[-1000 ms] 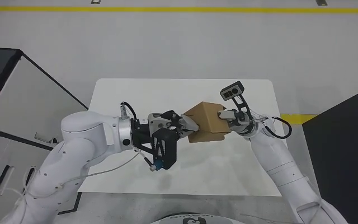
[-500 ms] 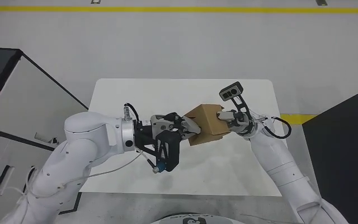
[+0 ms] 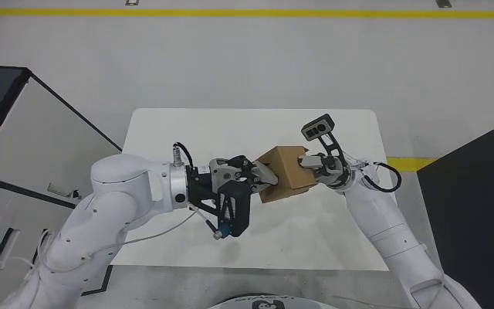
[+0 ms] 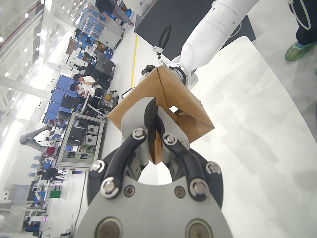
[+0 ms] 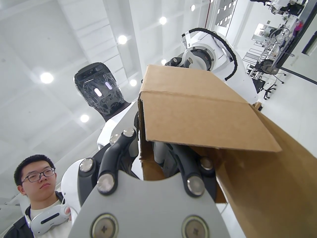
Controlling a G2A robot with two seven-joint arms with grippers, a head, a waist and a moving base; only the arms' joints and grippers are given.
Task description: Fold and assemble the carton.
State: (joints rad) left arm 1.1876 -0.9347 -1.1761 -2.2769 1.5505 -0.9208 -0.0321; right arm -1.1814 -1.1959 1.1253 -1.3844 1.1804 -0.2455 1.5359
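The carton point(image 3: 287, 171) is held tilted over the table point(image 3: 340, 232), between the two grippers. The left gripper point(image 4: 154, 115) is clamped on one cardboard wall. The right gripper point(image 5: 146, 147) grasps the opposite wall, but its fingertips are hidden behind a flap. The inside of the carton is hard to make out. Compared with a second ago, the carton and the left gripper are slightly nearer to the robot.

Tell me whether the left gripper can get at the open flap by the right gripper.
Probably not: the left gripper is shut on the opposite end of the carton, whose body lies between it and the open flap near the right gripper. It would have to release first.
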